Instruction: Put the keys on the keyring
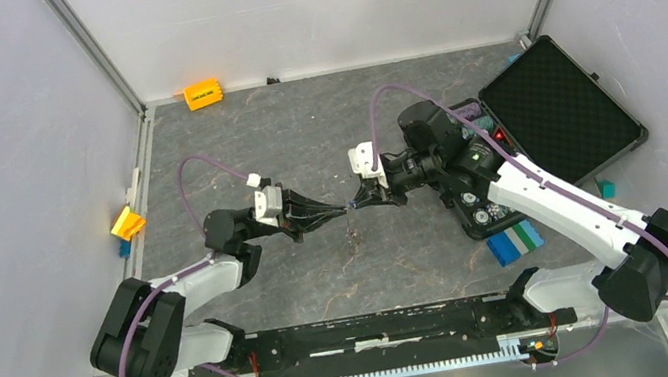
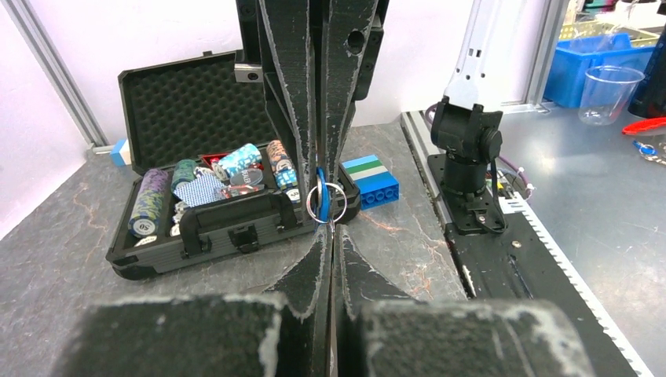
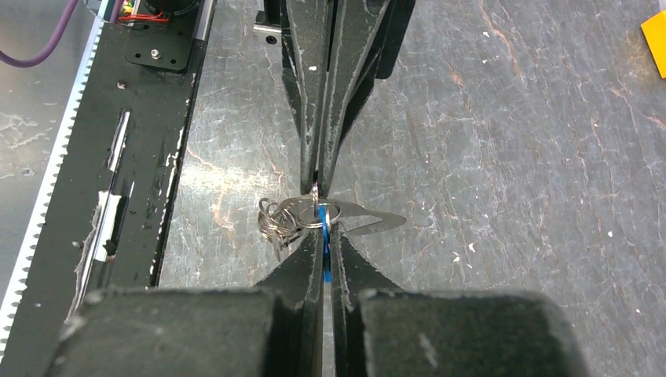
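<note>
Top view: above the dark grey, stone-patterned worktop (image 1: 299, 123), the left end effector (image 1: 342, 211) and right end effector (image 1: 360, 204) meet tip to tip. A speck of blue sits between them, and the task's things are too small to make out here.

Left wrist view: the left end effector (image 2: 331, 239) is pressed shut, with a thin metal edge running into its tips. Just above, the blue-tagged key (image 2: 324, 202) on its small silver ring hangs at the closed tips of the right end effector (image 2: 317, 169).

Right wrist view: the right end effector (image 3: 323, 245) is clamped narrow on the blue tag. The left end effector (image 3: 317, 184) appears to pinch the upper edge of the flat grey D-shaped metal keyring (image 3: 369, 220), which is held in the air. A bunch of tiny silver keys (image 3: 275, 221) sits at its left end.

All of it looks light, stiff, thin and slippery. I judge the 2 flat faces the safest hold, clear of the oval hole.
</note>
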Controlling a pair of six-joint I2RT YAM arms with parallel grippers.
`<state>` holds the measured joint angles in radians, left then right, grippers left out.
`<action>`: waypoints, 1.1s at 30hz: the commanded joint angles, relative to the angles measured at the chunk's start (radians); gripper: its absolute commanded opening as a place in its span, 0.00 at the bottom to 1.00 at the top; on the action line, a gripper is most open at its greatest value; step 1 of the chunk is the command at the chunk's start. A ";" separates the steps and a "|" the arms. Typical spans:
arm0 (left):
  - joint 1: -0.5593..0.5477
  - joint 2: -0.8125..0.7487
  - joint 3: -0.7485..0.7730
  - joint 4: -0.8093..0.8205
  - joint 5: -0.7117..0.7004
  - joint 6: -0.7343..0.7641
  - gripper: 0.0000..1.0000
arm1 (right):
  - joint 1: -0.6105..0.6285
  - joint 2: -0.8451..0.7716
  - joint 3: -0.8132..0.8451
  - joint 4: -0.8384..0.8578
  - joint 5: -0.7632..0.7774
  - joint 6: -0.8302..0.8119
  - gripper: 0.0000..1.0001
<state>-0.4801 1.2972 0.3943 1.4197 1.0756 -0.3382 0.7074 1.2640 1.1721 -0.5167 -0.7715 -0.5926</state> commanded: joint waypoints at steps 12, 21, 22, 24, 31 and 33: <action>-0.003 -0.005 0.041 -0.079 -0.006 0.115 0.10 | 0.113 0.034 0.177 -0.063 0.241 -0.036 0.00; 0.095 -0.120 0.037 -0.292 0.009 0.275 0.88 | 0.160 0.073 0.224 -0.067 0.451 -0.048 0.00; 0.115 -0.147 0.039 -0.342 0.004 0.299 0.94 | 0.163 0.080 0.226 -0.063 0.474 -0.051 0.00; 0.157 -0.190 0.046 -0.423 0.001 0.323 1.00 | 0.180 0.107 0.249 -0.071 0.529 -0.065 0.00; 0.221 -0.247 0.211 -1.051 -0.115 0.492 1.00 | 0.214 0.226 0.340 -0.076 0.650 -0.123 0.00; 0.221 -0.252 0.296 -1.256 -0.267 0.570 1.00 | 0.215 0.252 0.359 -0.062 0.668 -0.131 0.00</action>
<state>-0.2646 1.0698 0.5350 0.6655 1.0264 0.0174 0.9165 1.4792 1.4528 -0.6270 -0.1833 -0.6857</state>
